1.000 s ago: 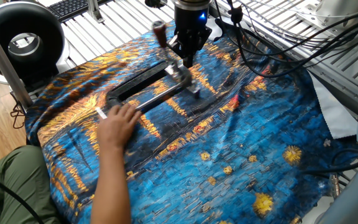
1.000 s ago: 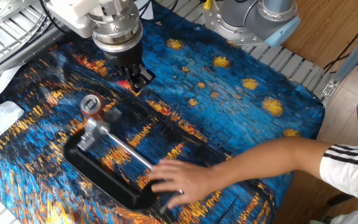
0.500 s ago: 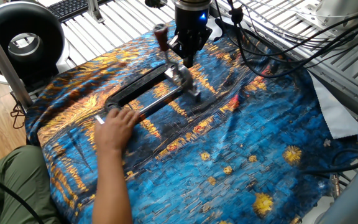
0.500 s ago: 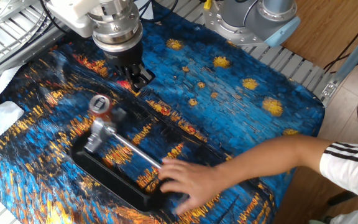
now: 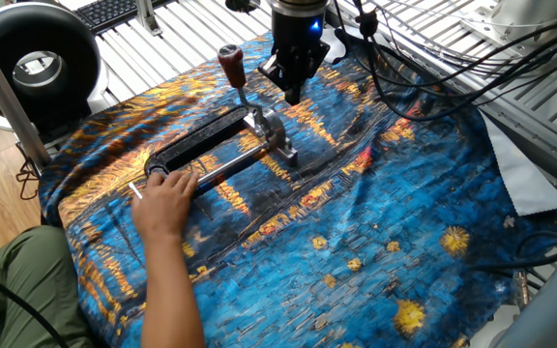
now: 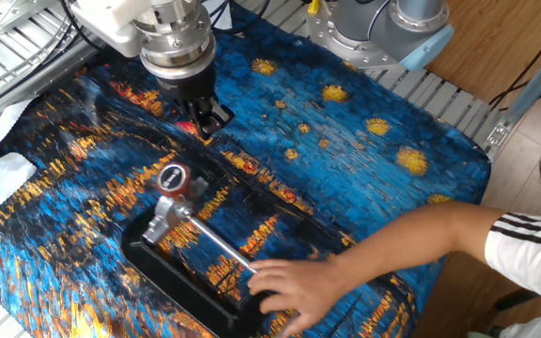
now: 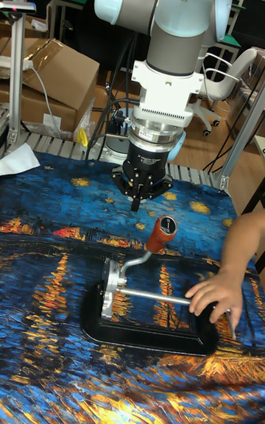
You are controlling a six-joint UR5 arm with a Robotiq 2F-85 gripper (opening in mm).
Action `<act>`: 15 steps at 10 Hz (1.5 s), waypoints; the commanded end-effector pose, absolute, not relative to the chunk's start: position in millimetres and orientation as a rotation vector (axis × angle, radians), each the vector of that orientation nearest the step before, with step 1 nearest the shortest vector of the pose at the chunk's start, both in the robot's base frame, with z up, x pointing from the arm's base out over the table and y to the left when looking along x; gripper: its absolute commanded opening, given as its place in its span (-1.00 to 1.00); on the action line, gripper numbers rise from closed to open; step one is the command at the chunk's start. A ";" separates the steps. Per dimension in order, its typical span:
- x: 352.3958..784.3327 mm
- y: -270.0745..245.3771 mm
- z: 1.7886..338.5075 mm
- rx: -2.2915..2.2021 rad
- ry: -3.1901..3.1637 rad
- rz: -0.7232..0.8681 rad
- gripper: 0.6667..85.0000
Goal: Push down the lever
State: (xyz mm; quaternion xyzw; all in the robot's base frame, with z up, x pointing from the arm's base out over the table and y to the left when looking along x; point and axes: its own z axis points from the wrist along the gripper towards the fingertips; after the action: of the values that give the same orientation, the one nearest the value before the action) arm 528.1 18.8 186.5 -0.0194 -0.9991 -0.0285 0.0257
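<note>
- Here, claw [image 7: 137, 202]: pointing straight down, fingers narrow, holding nothing, above and beside the lever [image 7: 151, 244].
- Person's hand [image 7: 211, 294]: resting on the clamp bar [image 7: 152, 294].

The grey-and-white robot arm hangs vertically, wrist pointing straight down, its black two-finger gripper [image 7: 135, 204] with fingers drawn close together, holding nothing, at twelve o'clock in the tall view.

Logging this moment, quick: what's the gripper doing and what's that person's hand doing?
Gripper: shut, holding nothing, above the lever.
Person's hand: resting on the clamp's far end.
</note>
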 end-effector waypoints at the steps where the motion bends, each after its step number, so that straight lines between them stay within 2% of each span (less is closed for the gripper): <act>1: 529.6 22.5 187.3 -0.066 -3.091 -0.114 -0.99; 15: 529.9 21.7 182.4 -0.057 -3.116 -0.140 -0.99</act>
State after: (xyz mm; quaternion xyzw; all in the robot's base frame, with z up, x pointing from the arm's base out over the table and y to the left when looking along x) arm 528.4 18.6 181.7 -0.0188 -0.9990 -0.0380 0.0146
